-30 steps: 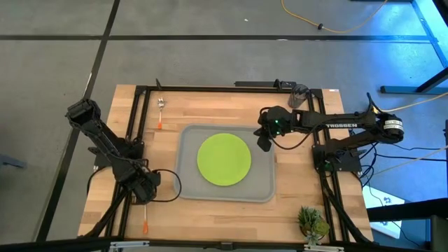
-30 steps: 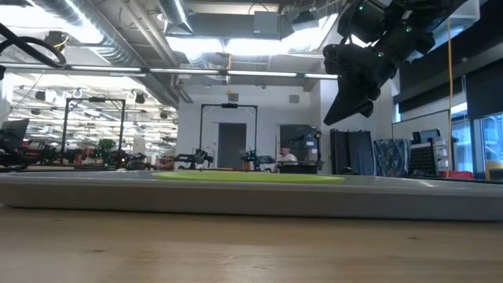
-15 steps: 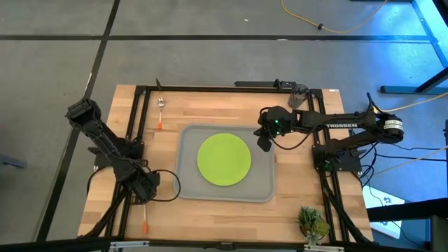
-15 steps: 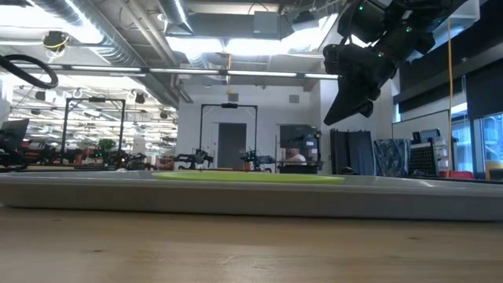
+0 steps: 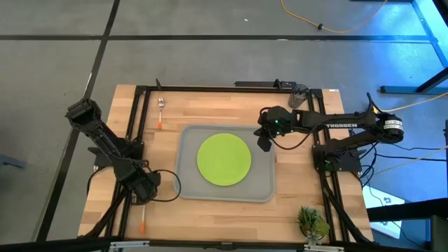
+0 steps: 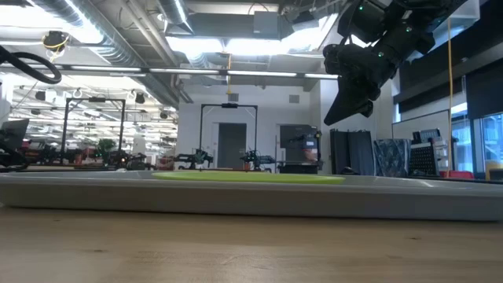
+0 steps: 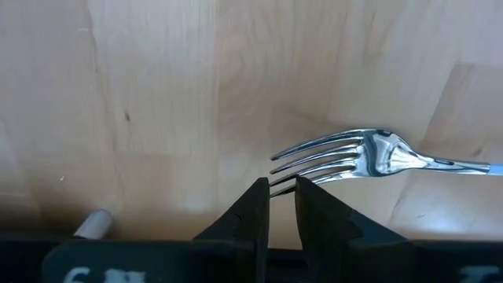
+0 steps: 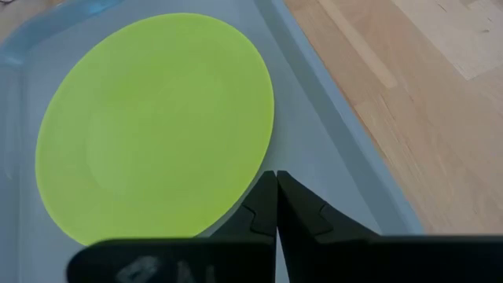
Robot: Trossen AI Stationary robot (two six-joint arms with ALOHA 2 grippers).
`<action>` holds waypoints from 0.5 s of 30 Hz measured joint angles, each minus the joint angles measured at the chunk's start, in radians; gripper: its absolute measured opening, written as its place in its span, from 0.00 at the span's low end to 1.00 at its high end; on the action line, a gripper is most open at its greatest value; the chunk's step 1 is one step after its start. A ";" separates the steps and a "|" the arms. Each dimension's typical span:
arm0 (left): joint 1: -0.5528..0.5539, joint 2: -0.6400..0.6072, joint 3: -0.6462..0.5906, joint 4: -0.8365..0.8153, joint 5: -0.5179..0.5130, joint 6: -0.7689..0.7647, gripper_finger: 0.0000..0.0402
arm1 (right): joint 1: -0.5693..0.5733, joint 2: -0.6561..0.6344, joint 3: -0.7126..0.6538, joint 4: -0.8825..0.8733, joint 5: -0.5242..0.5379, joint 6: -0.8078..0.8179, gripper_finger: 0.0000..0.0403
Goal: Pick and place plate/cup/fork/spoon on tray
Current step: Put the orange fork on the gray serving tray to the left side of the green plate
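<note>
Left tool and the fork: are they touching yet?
Cannot tell. In the left wrist view the left tool sits right at the fork tines, fingers nearly closed with a tine tip between them, but neither contact nor a gap shows plainly.

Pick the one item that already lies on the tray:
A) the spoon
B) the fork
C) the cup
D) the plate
D: the lime-green plate lies flat inside the tray, while the fork rests on bare wood by the left gripper, and the spoon and cup sit at the table's far edge.
</note>
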 joint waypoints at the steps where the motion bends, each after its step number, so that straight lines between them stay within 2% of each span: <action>1: 0.000 0.000 0.000 0.001 0.000 0.000 0.14 | 0.000 0.000 0.000 0.000 0.000 0.000 0.01; 5: 0.000 0.000 0.000 0.001 -0.004 -0.001 0.12 | 0.000 0.000 0.000 0.000 0.000 0.000 0.01; 11: 0.000 -0.001 0.000 0.001 -0.017 -0.024 0.02 | 0.000 0.000 0.000 0.000 0.000 0.000 0.01; 15: 0.000 -0.001 0.000 0.000 -0.019 -0.059 0.01 | 0.000 0.000 0.000 0.000 0.000 0.000 0.01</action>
